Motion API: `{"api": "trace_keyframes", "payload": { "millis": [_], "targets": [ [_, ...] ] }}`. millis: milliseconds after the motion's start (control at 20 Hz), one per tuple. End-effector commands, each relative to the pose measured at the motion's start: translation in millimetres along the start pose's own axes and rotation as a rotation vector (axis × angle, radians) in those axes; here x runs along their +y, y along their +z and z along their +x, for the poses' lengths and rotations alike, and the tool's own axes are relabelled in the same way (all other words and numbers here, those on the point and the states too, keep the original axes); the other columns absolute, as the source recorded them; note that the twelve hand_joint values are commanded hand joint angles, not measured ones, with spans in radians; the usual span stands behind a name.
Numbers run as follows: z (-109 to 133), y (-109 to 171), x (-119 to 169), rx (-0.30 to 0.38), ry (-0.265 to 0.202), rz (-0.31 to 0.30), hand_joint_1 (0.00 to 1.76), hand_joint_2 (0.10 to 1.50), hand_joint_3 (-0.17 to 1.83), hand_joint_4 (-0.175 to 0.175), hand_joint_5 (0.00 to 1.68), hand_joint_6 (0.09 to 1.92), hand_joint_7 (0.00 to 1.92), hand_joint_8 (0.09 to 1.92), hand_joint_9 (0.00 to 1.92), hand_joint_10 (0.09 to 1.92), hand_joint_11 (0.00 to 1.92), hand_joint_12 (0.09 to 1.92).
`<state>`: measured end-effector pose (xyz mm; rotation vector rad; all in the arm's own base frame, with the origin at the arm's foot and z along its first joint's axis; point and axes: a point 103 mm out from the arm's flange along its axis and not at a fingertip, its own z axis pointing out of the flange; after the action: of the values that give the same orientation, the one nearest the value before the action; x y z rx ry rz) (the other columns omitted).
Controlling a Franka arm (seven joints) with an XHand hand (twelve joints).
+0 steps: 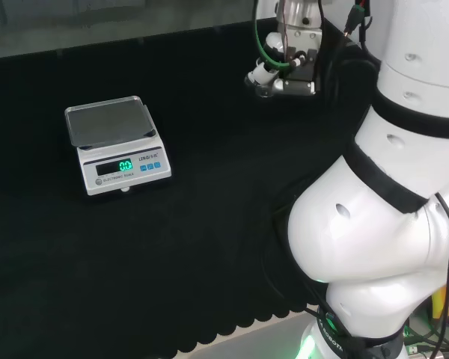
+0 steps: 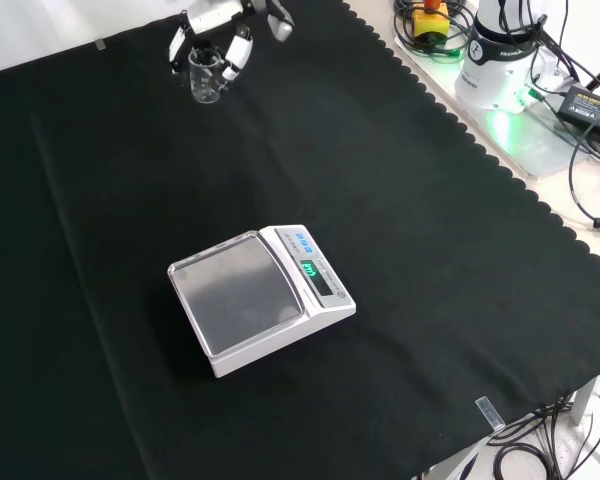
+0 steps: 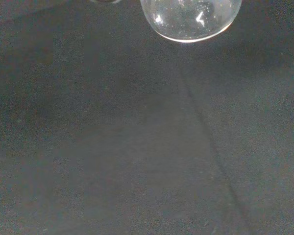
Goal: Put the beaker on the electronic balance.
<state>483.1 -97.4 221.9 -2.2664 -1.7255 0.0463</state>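
Enclosing beaker (image 2: 207,82) — hand (image 2: 220,25) fingers around.

A black cloth (image 2: 430,330) covers the bench, its scalloped edge running along the right side in the front view. Beyond that edge lies a pale surface (image 2: 565,215) strewn with black cables (image 2: 590,140) and a power adapter (image 2: 588,100). At the far side in the head view, a grey wall (image 1: 97,22) rises behind the cloth.

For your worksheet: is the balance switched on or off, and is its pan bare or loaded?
On and bare. The balance shows lit green digits on its display, and nothing sits on its pan.
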Motion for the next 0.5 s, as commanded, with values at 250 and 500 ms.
{"api": "trace_keyframes", "payload": {
  "millis": [250, 500],
  "targets": [
    [43, -4, -23, -0.036, -0.058, 0.028, 0.99, 0.94, 0.50, -0.175, 0.70, 0.87, 0.82, 0.94, 1.40, 0.40, 1.61, 0.56],
    [111, 8, -37, -0.020, -0.043, 0.035, 0.99, 0.93, 0.51, -0.175, 0.70, 0.87, 0.82, 0.94, 1.40, 0.40, 1.61, 0.56]
  ]
}}
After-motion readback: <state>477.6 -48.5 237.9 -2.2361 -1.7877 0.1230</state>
